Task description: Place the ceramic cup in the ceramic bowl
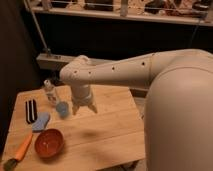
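approach step: your pincer (84,107) hangs spread just beside the ceramic cup (62,108); next, straddle it and pinch, then head for the ceramic bowl (49,142).

I am hovering the gripper (84,109), fingers apart, above the wooden table (112,131), just beside the ceramic cup (62,108); the ceramic bowl (49,143) is sitting apart, nearer the camera.

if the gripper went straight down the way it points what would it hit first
Most likely the bare wooden table. The gripper points down, open and empty, beside the ceramic cup rather than over it, though depth is unclear, so it might clip the cup.
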`<act>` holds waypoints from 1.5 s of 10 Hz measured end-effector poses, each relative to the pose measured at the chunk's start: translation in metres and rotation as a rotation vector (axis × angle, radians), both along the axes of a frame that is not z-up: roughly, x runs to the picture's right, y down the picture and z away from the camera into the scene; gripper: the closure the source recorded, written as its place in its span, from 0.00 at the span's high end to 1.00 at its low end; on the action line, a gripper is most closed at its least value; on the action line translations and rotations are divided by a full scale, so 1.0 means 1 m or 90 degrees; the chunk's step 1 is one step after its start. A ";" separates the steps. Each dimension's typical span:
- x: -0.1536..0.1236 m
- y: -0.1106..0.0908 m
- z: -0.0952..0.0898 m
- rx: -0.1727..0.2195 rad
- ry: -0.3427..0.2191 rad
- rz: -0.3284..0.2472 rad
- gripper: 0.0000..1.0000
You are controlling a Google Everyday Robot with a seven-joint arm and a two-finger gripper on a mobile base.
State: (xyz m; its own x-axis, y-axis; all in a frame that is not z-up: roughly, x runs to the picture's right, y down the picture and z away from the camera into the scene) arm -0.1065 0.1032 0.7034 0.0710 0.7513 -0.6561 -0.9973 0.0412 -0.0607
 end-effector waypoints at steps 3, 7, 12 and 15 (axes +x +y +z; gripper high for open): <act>0.000 0.000 0.000 0.000 0.000 0.000 0.65; 0.000 -0.003 0.005 -0.003 0.005 0.001 0.65; -0.024 -0.035 0.071 0.017 0.007 -0.021 0.65; -0.050 -0.045 0.097 0.026 -0.007 -0.042 0.65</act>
